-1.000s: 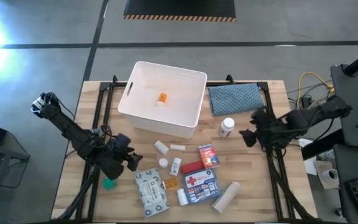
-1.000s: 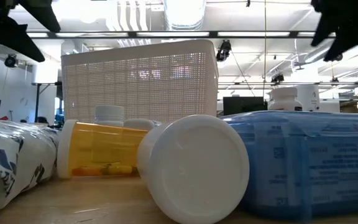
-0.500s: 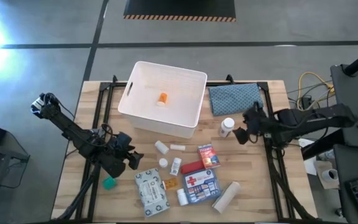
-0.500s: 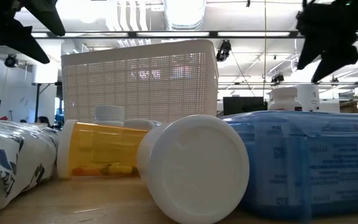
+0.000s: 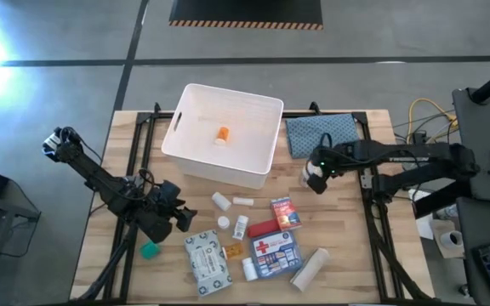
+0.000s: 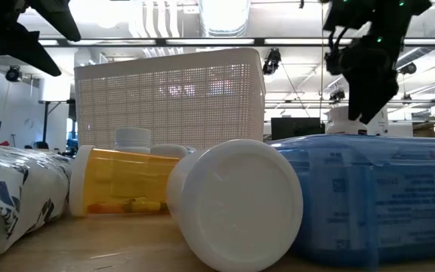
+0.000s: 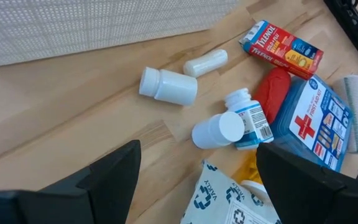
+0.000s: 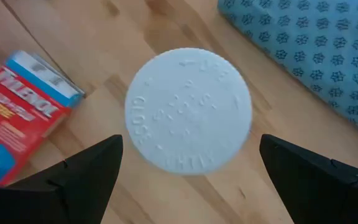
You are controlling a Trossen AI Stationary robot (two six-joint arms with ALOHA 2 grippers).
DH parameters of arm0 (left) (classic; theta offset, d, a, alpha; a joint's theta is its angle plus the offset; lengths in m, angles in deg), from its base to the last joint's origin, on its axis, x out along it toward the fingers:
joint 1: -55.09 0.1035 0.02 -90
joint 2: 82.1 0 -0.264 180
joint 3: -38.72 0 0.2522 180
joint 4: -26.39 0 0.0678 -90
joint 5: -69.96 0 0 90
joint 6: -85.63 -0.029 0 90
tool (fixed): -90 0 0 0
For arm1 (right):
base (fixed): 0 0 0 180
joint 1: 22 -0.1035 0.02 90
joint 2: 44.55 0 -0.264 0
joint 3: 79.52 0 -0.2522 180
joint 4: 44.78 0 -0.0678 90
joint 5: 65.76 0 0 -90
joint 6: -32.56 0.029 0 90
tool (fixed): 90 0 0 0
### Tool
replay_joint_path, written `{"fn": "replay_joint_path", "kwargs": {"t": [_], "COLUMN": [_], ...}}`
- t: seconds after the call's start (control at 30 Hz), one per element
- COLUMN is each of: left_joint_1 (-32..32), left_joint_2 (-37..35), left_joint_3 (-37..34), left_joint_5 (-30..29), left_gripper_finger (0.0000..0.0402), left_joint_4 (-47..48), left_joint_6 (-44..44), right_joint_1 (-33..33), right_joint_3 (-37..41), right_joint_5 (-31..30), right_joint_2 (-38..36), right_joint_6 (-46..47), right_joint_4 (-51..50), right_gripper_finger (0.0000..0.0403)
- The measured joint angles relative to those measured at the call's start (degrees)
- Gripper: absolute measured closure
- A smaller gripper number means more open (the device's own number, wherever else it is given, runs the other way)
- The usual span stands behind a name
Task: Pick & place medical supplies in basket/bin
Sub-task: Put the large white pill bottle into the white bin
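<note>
An upright white pill bottle (image 8: 188,109) stands on its base near the blue-grey cloth, right of the white tub (image 5: 247,140). My right gripper (image 8: 191,163) hangs open just above it, a finger on each side of the cap, clear of it; the low view shows this gripper (image 6: 365,72) over the bottle (image 6: 346,121). An orange vial (image 5: 222,134) lies on the tub floor. My left gripper (image 7: 197,155) waits open above the loose supplies near the table's left-front. A first-aid pouch (image 5: 276,252), red box (image 5: 285,212), gauze roll (image 5: 310,268) and green cube (image 5: 149,250) lie on the table.
The blue-grey patterned cloth (image 5: 321,133) lies just beyond the bottle, toward the far right. Small white bottles (image 7: 168,85) and a recycling-marked white pack (image 5: 207,262) crowd the near middle. Bare wood shows between the tub's near wall and those items.
My right gripper has swung from the table's right edge toward the left and come lower, ending over the upright white bottle. Its fingers stay apart. The left arm and all the supplies have kept still.
</note>
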Motion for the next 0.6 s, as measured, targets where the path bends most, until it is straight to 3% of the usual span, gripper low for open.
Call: {"fn": "replay_joint_path", "kwargs": {"t": [0.37, 0.6], "left_joint_1": [0.0, 0.0], "left_joint_2": [0.02, 0.02], "left_joint_3": [0.0, 0.0], "left_joint_5": [0.0, 0.0], "left_gripper_finger": [0.0105, 0.0105], "left_joint_4": [0.06, 0.09], "left_joint_6": [0.02, 0.02], "right_joint_1": [0.88, 0.93], "right_joint_3": [-1.48, -1.47], "right_joint_5": [1.15, 0.95], "right_joint_2": [7.27, 7.83], "right_joint_6": [-3.77, -5.1], "right_joint_4": [3.85, 5.84], "right_gripper_finger": [0.0034, 0.0047]}}
